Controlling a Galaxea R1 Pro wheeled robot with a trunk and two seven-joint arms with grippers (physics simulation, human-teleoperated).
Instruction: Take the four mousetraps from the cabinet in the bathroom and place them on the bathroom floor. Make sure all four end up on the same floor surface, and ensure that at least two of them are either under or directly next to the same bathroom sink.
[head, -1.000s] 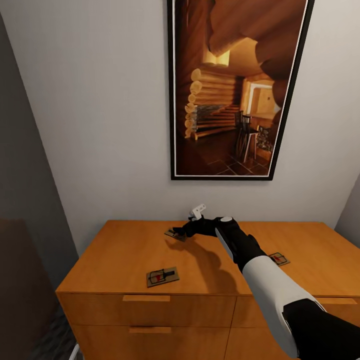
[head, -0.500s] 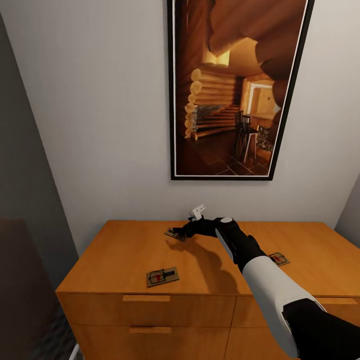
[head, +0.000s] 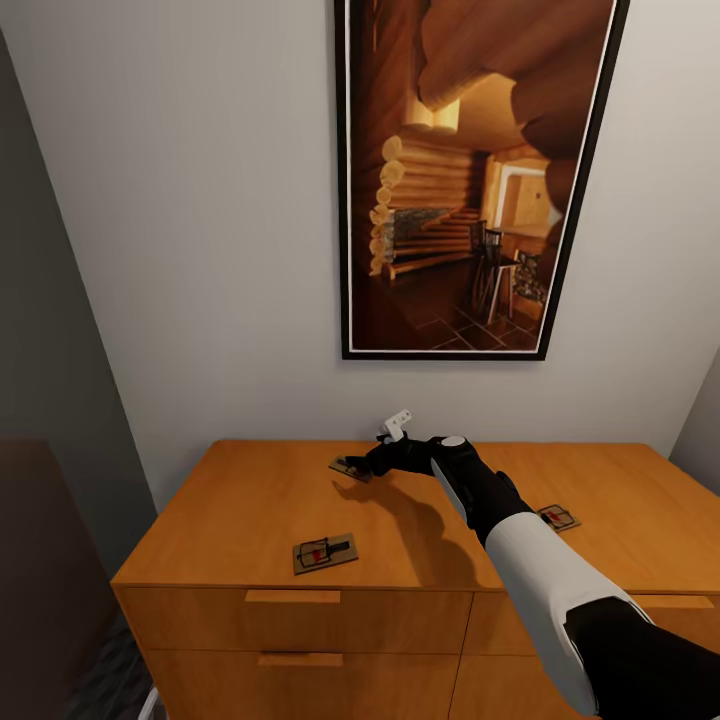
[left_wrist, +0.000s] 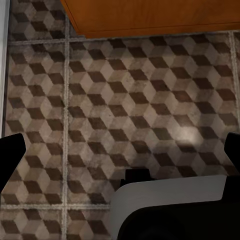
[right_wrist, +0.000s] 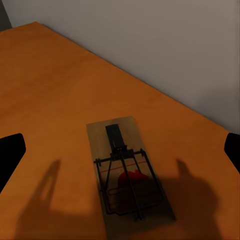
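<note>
The right hand (head: 368, 463), its fingers spread wide, hovers over the mousetrap (right_wrist: 128, 175) lying flat at the back of the cabinet (head: 240, 500) worktop, probably to straddle it for grasping.

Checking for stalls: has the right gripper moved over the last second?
No. The right gripper sits at the same spot over the rear mousetrap, judged against the cabinet's back edge.

Orange-brown cabinet (head: 240, 500); tan, red-spotted mousetraps (right_wrist: 129, 176); brown-and-beige cube-patterned bathroom floor (left_wrist: 130, 100).
</note>
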